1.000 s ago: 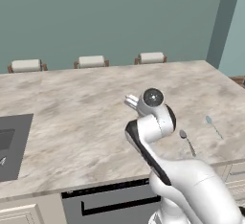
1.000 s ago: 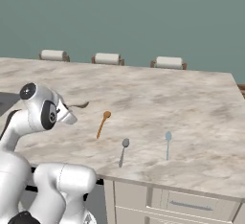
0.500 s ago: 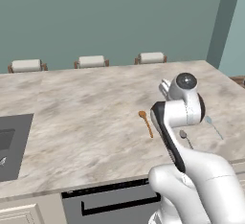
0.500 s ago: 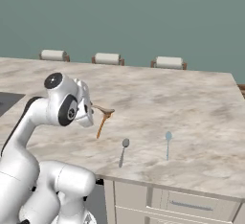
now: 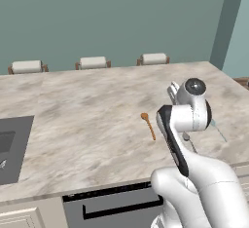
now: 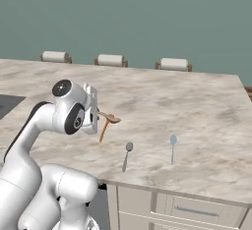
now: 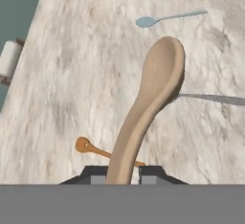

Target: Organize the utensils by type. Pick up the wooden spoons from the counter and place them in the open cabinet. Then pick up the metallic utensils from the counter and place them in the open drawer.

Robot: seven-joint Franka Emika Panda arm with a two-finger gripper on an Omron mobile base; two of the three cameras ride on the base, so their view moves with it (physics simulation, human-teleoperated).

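Wooden, pale tan spoon (image 7: pixel 153 94): clamped by its handle in the jaws of the gripper (image 7: pixel 122 173), lifted clear of the tabletop (image 5: pixel 87 110). Orange-brown spoon (image 5: pixel 148 125): lying on the tabletop near the arm. Two metal spoons (image 6: pixel 127 155) (image 6: pixel 172 148): near the front edge. Step in hand: first wooden spoon, carry phase. Next: bring it to the cabinet shelf, release

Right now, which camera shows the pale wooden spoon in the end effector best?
The hand view: the pale wooden spoon runs from the end effector up to its bowl. The right base view catches just its bowl past the wrist; in the left base view I can't make it out.
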